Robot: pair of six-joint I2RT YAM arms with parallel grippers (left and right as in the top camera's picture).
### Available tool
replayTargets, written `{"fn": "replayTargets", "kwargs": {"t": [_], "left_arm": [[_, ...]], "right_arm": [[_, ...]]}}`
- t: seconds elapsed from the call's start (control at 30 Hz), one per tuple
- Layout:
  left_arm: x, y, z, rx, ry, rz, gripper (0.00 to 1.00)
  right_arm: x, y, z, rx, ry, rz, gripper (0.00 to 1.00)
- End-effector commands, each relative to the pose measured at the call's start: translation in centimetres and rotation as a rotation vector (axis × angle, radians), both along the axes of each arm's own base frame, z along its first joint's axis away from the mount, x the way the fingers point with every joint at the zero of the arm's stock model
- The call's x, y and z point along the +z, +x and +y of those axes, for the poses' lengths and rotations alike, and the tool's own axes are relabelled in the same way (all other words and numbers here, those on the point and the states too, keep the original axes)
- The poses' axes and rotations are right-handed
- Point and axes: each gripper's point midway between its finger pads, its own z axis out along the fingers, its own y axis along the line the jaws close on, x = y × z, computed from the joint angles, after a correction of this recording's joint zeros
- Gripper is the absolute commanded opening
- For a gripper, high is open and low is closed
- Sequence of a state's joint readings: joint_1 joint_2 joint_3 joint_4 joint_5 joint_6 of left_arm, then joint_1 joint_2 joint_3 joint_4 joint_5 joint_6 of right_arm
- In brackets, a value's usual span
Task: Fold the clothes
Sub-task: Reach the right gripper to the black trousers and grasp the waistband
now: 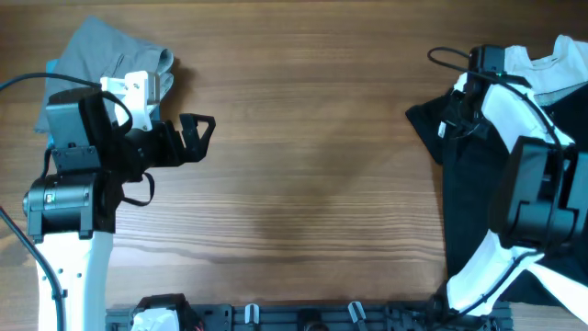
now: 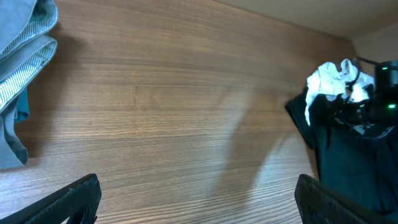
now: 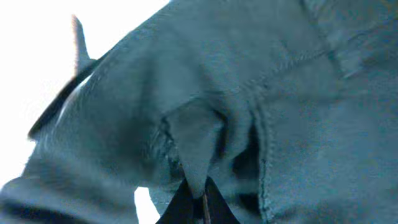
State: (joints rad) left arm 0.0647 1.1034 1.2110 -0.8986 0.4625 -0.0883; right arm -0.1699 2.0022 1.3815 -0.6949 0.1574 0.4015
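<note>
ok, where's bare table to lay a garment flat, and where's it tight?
Free: the wide bare middle of the table, between the left gripper and the black garment, down to the front rail. Crowded: the far left corner holding the grey clothes, and the right side, where the right arm hangs over the black garment and white T-shirt.

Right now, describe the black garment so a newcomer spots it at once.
On the wooden table, look to the right edge, beneath the right arm. The plain black fabric garment lies spread there, beside a crumpled white T-shirt. It is the only black piece; the grey fabric pile sits far left.
</note>
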Motion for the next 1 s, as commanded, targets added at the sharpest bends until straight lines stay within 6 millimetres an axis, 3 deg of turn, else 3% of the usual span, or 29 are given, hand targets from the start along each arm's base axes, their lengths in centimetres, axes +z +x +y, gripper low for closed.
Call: {"fn": "replayTargets", "kwargs": {"t": [0.0,0.27,0.37,0.47,0.6,0.7,0.73,0.87,0.93,0.97], "left_arm": [[1.0,-0.1,-0.5,-0.015,-0.017,-0.022,1.0],[1.0,-0.1,-0.5,-0.016,-0.017,-0.021,1.0],[1.0,-0.1,-0.5,-0.015,-0.017,-0.021,1.0],[1.0,-0.1,-0.5,-0.015,-0.016,-0.023,1.0],[1.6,-0.1,-0.1,-0.005,-0.014,-0.048,1.0],[2.9,0.0,0.6,0.019,-0.009,-0.105,1.0],[3.4,0.0,0.9,0.029,-0.006,-0.128,1.0],[5.6,-0.3,2.0,0.067,0.007,-0.221,1.0],[6.4,-0.5,2.5,0.083,0.013,-0.256,1.0],[6.8,-0.6,2.6,0.089,0.015,-0.27,1.0]], "right_arm": [[7.0,1.5,-1.7,-0.023,-0.025,-0.19,0.04],[13.5,1.0,-4.5,-0.069,-0.072,-0.352,0.04],[17.3,1.6,-3.0,0.038,-0.056,-0.442,0.04],[23.2,2.0,0.4,0.171,-0.02,-0.575,0.04],[30.7,1.1,8.0,0.405,0.04,-0.742,0.04],[33.2,-0.7,15.7,0.589,0.107,-0.8,0.04],[33.3,-1.2,17.9,0.641,0.134,-0.8,0.04],[31.4,-5.3,30.8,0.965,0.336,-0.731,0.05],[29.4,-7.4,35.8,1.081,0.371,-0.669,0.2],[28.6,-8.0,37.3,1.112,0.367,-0.646,0.37]]}}
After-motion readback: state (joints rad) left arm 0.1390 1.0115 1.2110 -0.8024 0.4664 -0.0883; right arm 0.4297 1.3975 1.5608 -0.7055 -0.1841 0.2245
